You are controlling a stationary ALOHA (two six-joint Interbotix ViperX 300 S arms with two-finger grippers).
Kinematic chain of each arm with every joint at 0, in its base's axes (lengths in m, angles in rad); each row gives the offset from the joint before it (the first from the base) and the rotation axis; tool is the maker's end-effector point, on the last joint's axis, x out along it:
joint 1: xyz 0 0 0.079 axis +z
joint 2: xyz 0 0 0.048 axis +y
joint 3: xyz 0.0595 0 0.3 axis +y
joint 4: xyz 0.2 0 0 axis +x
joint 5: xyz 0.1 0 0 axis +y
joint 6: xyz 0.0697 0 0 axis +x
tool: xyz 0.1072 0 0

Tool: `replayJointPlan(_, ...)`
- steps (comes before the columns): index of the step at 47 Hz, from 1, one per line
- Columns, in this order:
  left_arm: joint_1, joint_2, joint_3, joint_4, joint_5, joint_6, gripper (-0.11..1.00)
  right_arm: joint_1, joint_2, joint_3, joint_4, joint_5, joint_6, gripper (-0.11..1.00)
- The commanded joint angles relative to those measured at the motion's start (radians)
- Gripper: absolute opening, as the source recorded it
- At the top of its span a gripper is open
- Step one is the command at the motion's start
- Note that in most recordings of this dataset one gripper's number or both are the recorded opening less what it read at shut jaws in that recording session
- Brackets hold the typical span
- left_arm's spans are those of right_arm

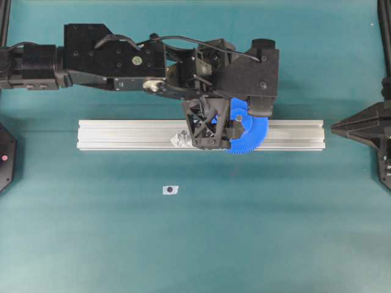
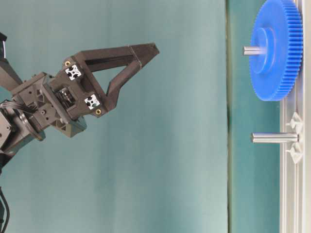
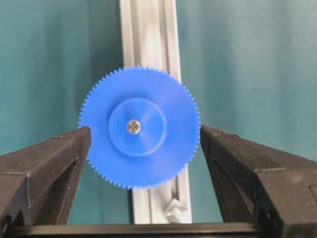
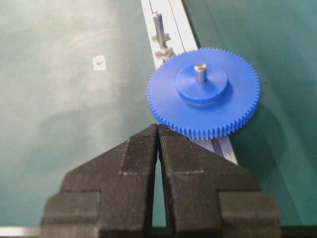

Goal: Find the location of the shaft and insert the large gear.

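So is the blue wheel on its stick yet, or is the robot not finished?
Looks done: the large gear sits on the rail with the shaft poking through its hub. In hand: nothing; the left fingers stand open either side, not touching. Left: only moving the arm away, probably.

The bench (image 1: 195,244) is seen from straight above, and sideways from bench level. Close wrist views share the blue gear (image 3: 139,128) on the rail (image 1: 122,134).

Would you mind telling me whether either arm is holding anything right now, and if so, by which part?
Nothing is held. The large gear sits on its shaft, with the left gripper open and clear of its rim. The right gripper is shut on nothing.
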Motion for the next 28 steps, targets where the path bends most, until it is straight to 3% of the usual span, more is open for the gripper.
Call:
replayJointPlan(1,-0.003,-0.029,-0.023,0.003,-0.008,-0.002,0.87,-0.003,0.008,-0.009,-0.002,-0.005,0.008,0.06)
replayJointPlan(28,-0.003,-0.026,-0.021,0.003,-0.002,-0.003,0.87,-0.002,0.008,-0.003,-0.002,-0.005,0.008,0.06)
